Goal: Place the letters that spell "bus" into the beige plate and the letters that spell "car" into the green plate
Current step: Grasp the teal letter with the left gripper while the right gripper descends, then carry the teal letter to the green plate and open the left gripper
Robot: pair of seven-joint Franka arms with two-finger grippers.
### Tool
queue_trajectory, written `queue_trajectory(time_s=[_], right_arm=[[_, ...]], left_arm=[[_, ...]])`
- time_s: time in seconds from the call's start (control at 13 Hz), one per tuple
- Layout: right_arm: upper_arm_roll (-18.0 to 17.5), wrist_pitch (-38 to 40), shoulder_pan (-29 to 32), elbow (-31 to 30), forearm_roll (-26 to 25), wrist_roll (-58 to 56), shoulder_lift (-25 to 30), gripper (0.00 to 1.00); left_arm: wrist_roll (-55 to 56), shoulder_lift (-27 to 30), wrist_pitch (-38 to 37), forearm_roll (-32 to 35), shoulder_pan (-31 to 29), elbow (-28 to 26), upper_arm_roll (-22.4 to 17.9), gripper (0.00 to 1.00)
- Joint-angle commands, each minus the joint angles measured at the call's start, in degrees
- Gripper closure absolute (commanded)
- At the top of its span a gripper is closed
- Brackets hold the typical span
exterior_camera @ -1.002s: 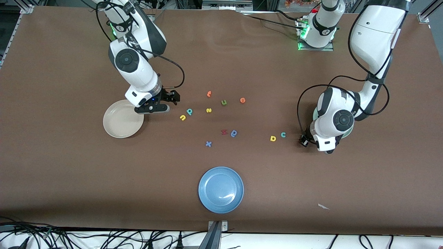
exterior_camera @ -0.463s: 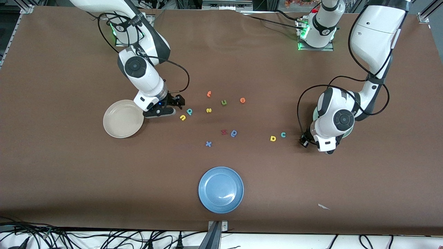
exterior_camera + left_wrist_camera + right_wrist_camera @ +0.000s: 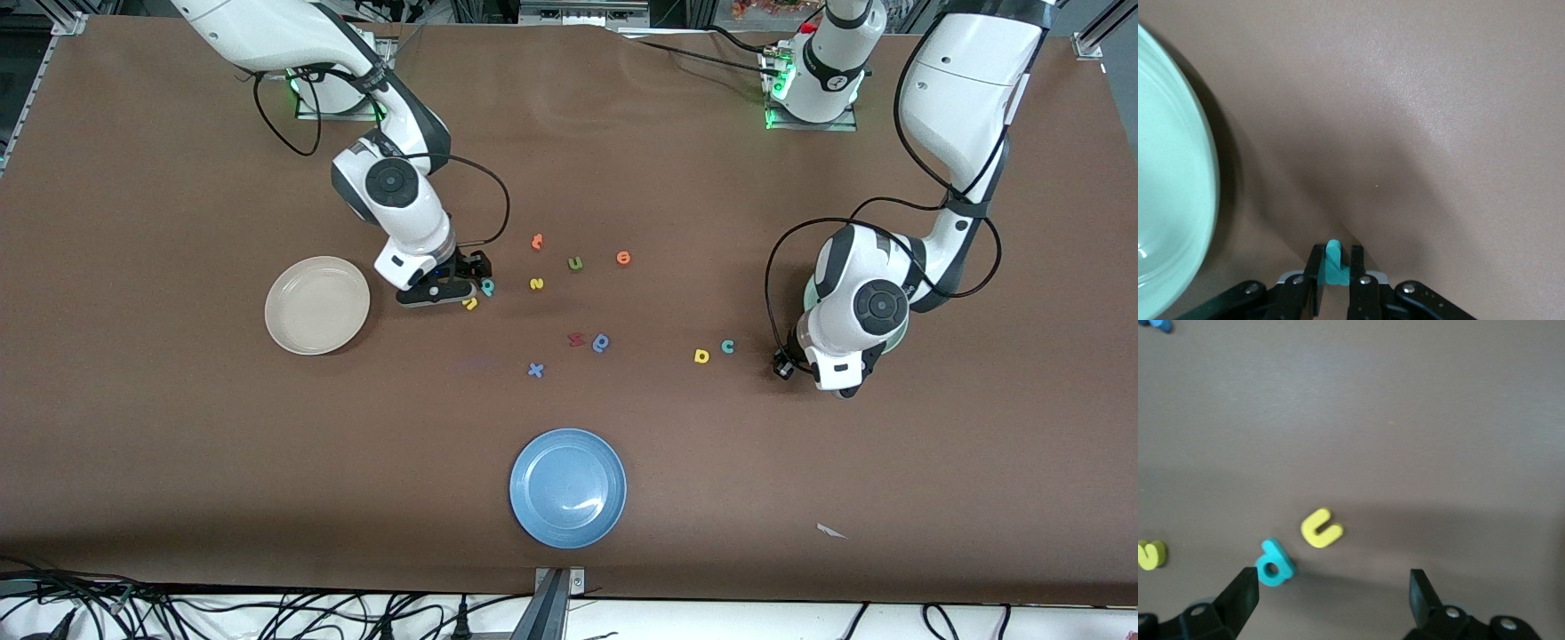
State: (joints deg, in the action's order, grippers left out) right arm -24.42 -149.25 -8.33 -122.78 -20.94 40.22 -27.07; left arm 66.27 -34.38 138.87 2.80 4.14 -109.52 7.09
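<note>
My left hand [image 3: 1335, 257], over the brown tabletop's [image 3: 178, 444] left-arm end beside the round pale green plate [image 3: 1178, 200], pinches a tiny teal foam letter [image 3: 1333, 263]. A shallow grip like that could let it twist free short of the rim. Toward the right arm's end, beside the round beige plate [image 3: 316, 305], my right hand [image 3: 1331, 587] hangs spread over the teal foam "p" [image 3: 1275, 563] and yellow foam "u" [image 3: 1321, 528]. They lie close enough that I might catch both.

Green plate [image 3: 900, 336]: in the front view, at mid right of the frame, largely covered by the left arm's wrist; only slivers of rim are seen. In the left wrist view it is cut off by the frame's left edge.

Yellow "u" [image 3: 470, 304]: partly overlapped by the right gripper [image 3: 477, 286], left of centre.

Left gripper [image 3: 1336, 267]: cropped at the bottom edge.
</note>
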Motion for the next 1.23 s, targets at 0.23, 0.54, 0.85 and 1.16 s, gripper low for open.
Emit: queue_trajectory(time_s=[0.23, 0.54, 0.85, 1.16], right_arm=[[1.57, -0.16, -1.07, 4.3, -5.42, 2.24, -3.94, 0.0], [2.45, -0.25, -1.07, 4.92, -7.01, 2.24, -5.18, 0.01], [2.45, -1.04, -1.94, 4.92, -7.98, 2.93, -6.23, 0.04], [2.98, -1.31, -2.74, 5.36, -8.16, 3.64, -6.76, 0.05]], left_arm=[[-1.74, 2.19, -1.66, 2.39, -0.19, 2.56, -0.15, 1.0], [-9.98, 8.52, -9.81, 1.25, -1.68, 2.74, 0.12, 1.0], [-29.23, 12.84, -22.65, -5.17, -5.89, 1.77, -0.06, 1.0], [-41.37, 11.97, -23.38, -4.91, -7.65, -3.23, -0.06, 1.0]])
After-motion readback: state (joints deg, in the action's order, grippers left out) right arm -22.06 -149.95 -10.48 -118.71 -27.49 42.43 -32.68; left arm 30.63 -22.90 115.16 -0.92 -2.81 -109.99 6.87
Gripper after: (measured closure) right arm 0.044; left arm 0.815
